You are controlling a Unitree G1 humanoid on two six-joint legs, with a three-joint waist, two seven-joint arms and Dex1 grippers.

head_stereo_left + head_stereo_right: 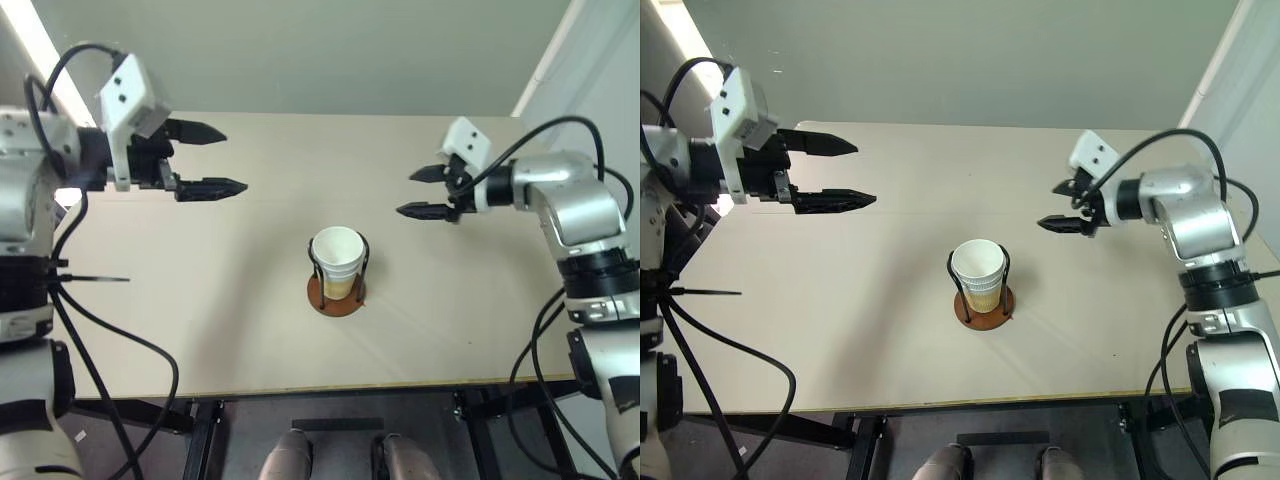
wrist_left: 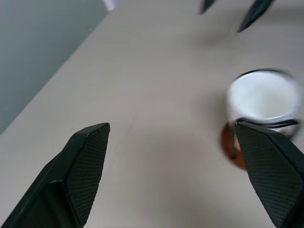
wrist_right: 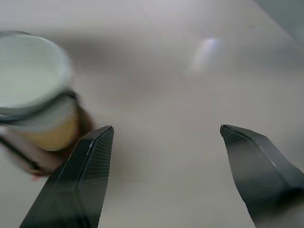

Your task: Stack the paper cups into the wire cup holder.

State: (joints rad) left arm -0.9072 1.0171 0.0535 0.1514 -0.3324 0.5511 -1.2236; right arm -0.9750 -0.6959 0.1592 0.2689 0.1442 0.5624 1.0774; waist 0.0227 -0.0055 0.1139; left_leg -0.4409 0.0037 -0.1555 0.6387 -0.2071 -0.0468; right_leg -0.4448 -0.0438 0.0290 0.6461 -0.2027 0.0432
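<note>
The wire cup holder, with its reddish-brown disc base and black wire hoops, stands near the middle of the table. Paper cups sit nested inside it, white rim up, pale yellow walls showing below. How many are nested I cannot tell. My left gripper hovers open above the table's far left, well clear of the holder. Over the far right my right gripper is open, also apart from the cups. Nothing is between either pair of fingers. In the left wrist view the cups sit past the open fingers.
The pale beige table stretches around the holder, with its front edge near me. A grey-green wall rises behind the table. Black cables hang from both arms at the table's sides.
</note>
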